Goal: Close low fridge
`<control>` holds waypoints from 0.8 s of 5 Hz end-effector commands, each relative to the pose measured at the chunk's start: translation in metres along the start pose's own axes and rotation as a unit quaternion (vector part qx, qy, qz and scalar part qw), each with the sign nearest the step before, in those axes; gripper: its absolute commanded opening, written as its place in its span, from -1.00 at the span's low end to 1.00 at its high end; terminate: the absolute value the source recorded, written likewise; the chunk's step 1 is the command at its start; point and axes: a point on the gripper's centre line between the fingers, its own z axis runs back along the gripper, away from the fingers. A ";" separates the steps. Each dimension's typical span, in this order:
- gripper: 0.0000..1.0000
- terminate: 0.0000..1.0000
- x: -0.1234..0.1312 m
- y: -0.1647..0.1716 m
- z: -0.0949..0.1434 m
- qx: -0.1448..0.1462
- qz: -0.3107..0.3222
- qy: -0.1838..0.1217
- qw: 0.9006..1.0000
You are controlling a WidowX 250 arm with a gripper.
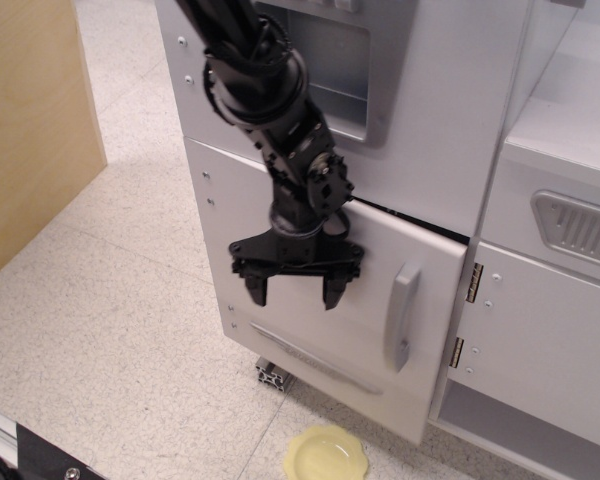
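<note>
The low fridge door [320,310] is a large flat white panel with a vertical silver-grey bar handle [401,315] and a grey strip [305,350] near its bottom. It stands almost shut, with a narrow dark gap along its top right edge. My black gripper [293,291] is open and empty, fingers pointing down, pressed against the door's face left of the handle. The fridge's inside is hidden behind the door.
Above is the upper white panel with a grey recessed dispenser [325,60]. To the right is a smaller white cabinet door [550,340] with brass hinges [472,283]. A yellow plate [325,455] lies on the speckled floor. A wooden panel [30,120] stands at left.
</note>
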 end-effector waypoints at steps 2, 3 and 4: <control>1.00 -1.00 0.018 -0.005 0.023 -0.021 -0.006 -0.017 1.000; 1.00 -1.00 0.008 0.007 0.040 -0.017 -0.022 -0.021 0.999; 1.00 -1.00 0.008 0.007 0.040 -0.017 -0.022 -0.021 0.999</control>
